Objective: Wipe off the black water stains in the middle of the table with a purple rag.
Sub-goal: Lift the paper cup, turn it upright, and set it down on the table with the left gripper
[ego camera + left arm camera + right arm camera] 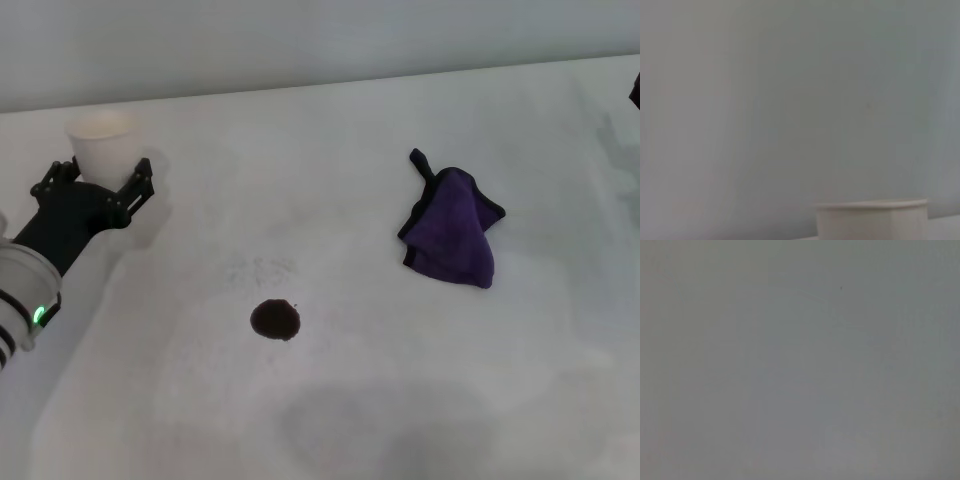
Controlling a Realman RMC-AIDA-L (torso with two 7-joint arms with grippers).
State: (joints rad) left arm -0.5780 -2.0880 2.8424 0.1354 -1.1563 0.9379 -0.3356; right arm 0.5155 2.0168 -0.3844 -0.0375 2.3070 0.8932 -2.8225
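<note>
In the head view, the table [420, 400] is seen as a broad white surface running up to a pale wall along its far edge. The stain [275, 319], a small round dark blot, lies near the middle of the table, with a faint grey smudge [258, 268] just beyond it. The rag [453, 228] lies crumpled on the right half, well apart from the stain, its black tail pointing toward the far edge. Bare tabletop is left open between rag and stain, and more of it lies on the near side of both. At the far left, a white cup [103, 147] stands near the table's far edge, and the left gripper [100, 180] is placed around its base, one black finger on each side; the fingers are spread about the cup, though whether they press on it cannot be told. Only a dark sliver at the right border is shown where the right arm would be, and its gripper cannot be made out. In the left wrist view, the cup's rim [871, 204] is seen against the plain wall. In the right wrist view, only a blank grey surface is shown. No writing or label is visible anywhere.
</note>
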